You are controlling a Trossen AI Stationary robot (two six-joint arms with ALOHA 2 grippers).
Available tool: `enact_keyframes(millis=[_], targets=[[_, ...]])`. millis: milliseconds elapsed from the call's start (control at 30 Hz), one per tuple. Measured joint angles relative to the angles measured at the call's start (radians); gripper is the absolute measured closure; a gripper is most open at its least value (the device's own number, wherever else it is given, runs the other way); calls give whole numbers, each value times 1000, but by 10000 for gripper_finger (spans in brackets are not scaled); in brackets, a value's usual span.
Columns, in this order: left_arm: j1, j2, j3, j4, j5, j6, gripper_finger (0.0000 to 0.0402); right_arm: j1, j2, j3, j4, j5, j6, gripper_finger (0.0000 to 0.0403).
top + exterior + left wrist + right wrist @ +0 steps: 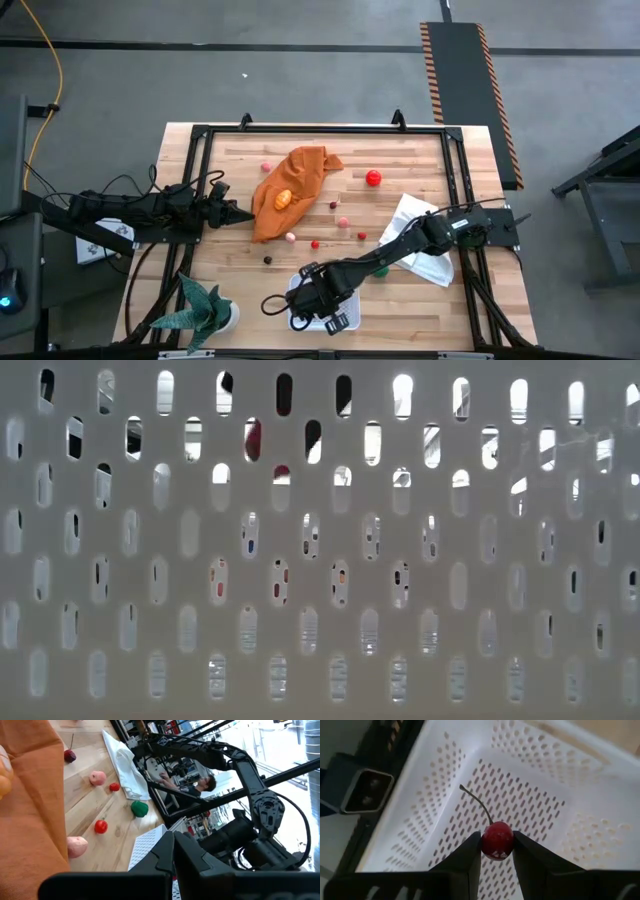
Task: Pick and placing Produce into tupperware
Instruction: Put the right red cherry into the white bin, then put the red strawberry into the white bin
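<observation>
From above, the right gripper hangs over the white tupperware at the table's near edge, right arm stretched across from the right side. The left gripper waits by the orange cloth, its jaws together. Loose produce dots the wood: a red piece, pink ones, a dark berry.

At table height, the tupperware's perforated wall fills the whole view.

Past the left wrist's shut fingers lie a green piece, a small red one and a white cloth; a person shows in the room beyond.

From the right wrist, the fingers are clamped on a red cherry, held above the tupperware floor. Its thin stem points away from the gripper, curving toward the container's far corner.
</observation>
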Motion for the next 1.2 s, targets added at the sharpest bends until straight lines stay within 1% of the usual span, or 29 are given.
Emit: enact_keyframes(millis=[433, 633, 767, 1067, 1200], targets=[[0, 0, 0, 0, 0, 0, 401, -10, 38, 0, 5, -5, 26, 313], [0, 0, 0, 0, 0, 0, 401, -17, 53, 0, -20, -13, 40, 310], [0, 0, 0, 0, 0, 0, 401, -18, 59, 0, -27, -30, 25, 293], [0, 0, 0, 0, 0, 0, 401, -17, 59, 0, -21, -38, 17, 234], [0, 0, 0, 0, 0, 0, 401, -17, 59, 0, -21, -38, 15, 225]])
